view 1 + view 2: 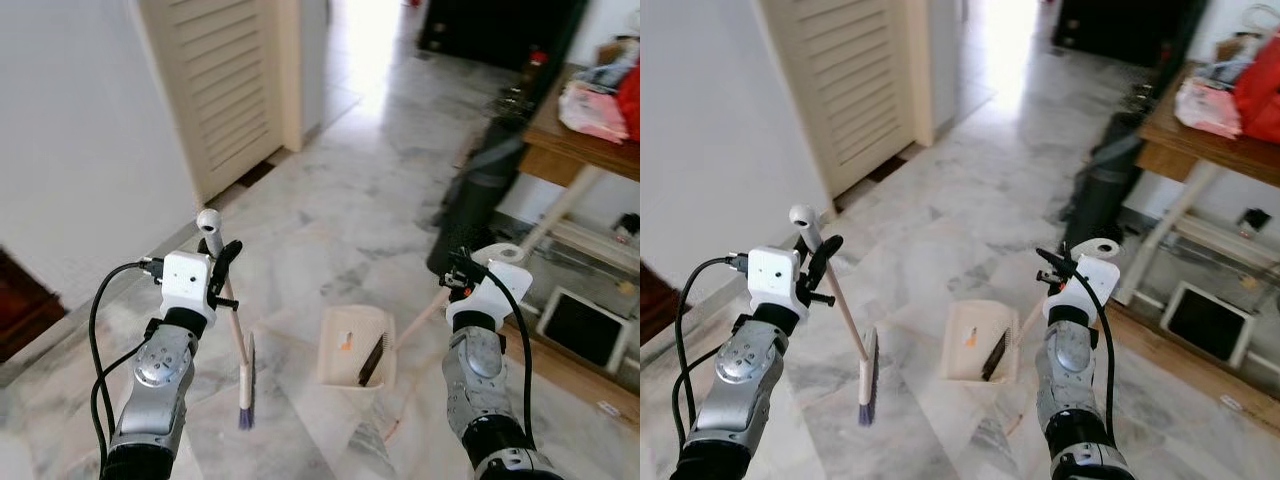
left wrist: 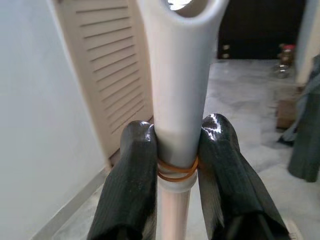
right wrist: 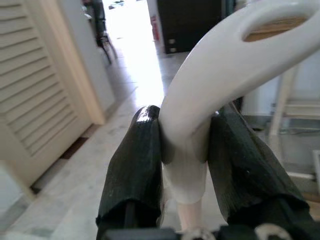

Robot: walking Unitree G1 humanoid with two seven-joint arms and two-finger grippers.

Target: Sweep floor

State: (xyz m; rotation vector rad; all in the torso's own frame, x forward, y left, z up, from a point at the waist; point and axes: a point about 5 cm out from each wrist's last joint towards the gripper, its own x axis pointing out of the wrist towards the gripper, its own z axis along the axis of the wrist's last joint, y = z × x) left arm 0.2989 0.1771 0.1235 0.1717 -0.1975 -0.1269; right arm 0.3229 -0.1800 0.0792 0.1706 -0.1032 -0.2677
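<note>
A broom with a pale pink stick and white looped top (image 1: 209,222) stands tilted at my left, its purple-bristled head (image 1: 246,388) down on the marble floor. My left gripper (image 1: 222,262) is shut on the broom's white upper handle (image 2: 177,90), just above a rubber band. A cream dustpan (image 1: 345,350) rests on the floor between my arms, with a dark strip and an orange speck inside. Its long handle rises to my right gripper (image 1: 462,272), which is shut on the white looped grip (image 3: 225,65).
A louvred cream door (image 1: 215,80) and a white wall lie to the left. To the right are a dark upright bag (image 1: 480,190), a wooden table (image 1: 560,150) with white legs, and a dark white-framed panel (image 1: 585,325). Marble floor runs ahead into a bright hallway.
</note>
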